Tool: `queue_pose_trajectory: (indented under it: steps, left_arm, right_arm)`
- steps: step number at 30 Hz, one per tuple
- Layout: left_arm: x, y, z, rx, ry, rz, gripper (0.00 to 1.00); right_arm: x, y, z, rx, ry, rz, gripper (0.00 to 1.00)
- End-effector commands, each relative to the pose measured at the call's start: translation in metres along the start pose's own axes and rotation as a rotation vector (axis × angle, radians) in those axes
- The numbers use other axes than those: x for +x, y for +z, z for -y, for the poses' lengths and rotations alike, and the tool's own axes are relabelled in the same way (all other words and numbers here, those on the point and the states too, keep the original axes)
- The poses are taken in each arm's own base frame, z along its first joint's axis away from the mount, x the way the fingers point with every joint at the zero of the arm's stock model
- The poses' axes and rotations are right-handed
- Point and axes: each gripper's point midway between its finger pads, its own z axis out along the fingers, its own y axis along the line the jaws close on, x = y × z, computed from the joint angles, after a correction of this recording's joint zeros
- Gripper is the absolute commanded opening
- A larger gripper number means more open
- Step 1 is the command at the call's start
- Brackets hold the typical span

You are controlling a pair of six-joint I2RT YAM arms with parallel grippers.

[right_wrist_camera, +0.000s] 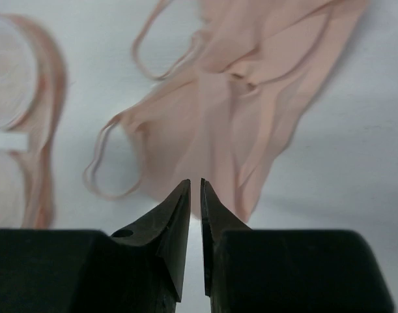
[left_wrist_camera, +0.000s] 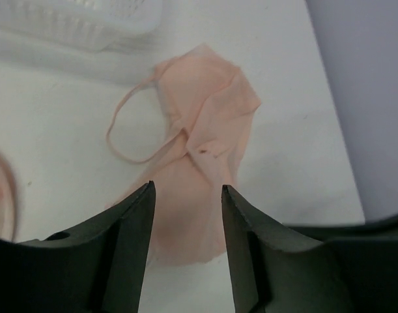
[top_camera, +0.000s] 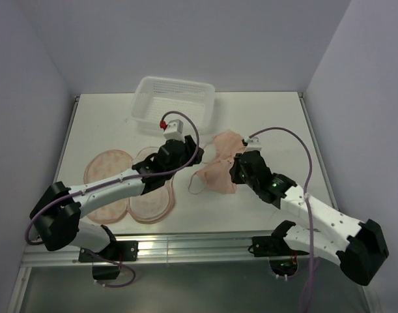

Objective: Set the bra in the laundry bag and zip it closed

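The pale pink bra (top_camera: pixel 215 173) lies crumpled on the white table right of centre, one strap looped toward the left. It also shows in the left wrist view (left_wrist_camera: pixel 205 124) and the right wrist view (right_wrist_camera: pixel 251 98). The peach laundry bag (top_camera: pixel 107 168) lies open and flat at the left, both halves lining-up; its edge shows in the right wrist view (right_wrist_camera: pixel 39 111). My left gripper (top_camera: pixel 185 151) is open and empty, its jaws (left_wrist_camera: pixel 187 189) high above the table, left of the bra's middle. My right gripper (top_camera: pixel 236 171) sits at the bra's right edge, its jaws (right_wrist_camera: pixel 195 184) closed to a thin slit above the fabric edge.
A white mesh basket (top_camera: pixel 176 98) stands at the back of the table, just behind the left gripper; it also shows in the left wrist view (left_wrist_camera: pixel 75 19). Grey walls enclose the table on three sides. A metal rail runs along the near edge (top_camera: pixel 185 248).
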Motion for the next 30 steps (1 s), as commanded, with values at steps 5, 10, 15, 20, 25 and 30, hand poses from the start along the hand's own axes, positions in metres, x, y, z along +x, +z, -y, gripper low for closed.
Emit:
queue_pose_trajectory:
  steps: [5,10,15,20,25,30]
  left_arm:
    - [0.063,-0.003,-0.04,-0.051,0.02,-0.082,0.65]
    - [0.08,0.015,-0.048,-0.086,0.07,-0.113,0.69]
    - [0.1,0.033,-0.049,-0.094,0.1,-0.171,0.68]
    - [0.115,0.042,-0.047,-0.07,0.097,-0.202,0.55]
    - [0.129,0.05,-0.054,-0.092,0.121,-0.229,0.4]
    - [0.136,0.053,-0.054,-0.088,0.129,-0.245,0.26]
  right_arm:
    - [-0.056,0.062,0.047,0.191,0.138,0.099,0.29]
    - [-0.074,0.098,0.057,0.196,0.178,0.08,0.39]
    - [-0.083,0.119,0.086,0.265,0.203,0.057,0.42]
    - [-0.109,0.132,0.094,0.246,0.136,0.012,0.46]
    - [-0.096,0.147,0.099,0.206,0.147,-0.064,0.43]
    - [-0.082,0.168,0.084,0.111,0.165,-0.138,0.42]
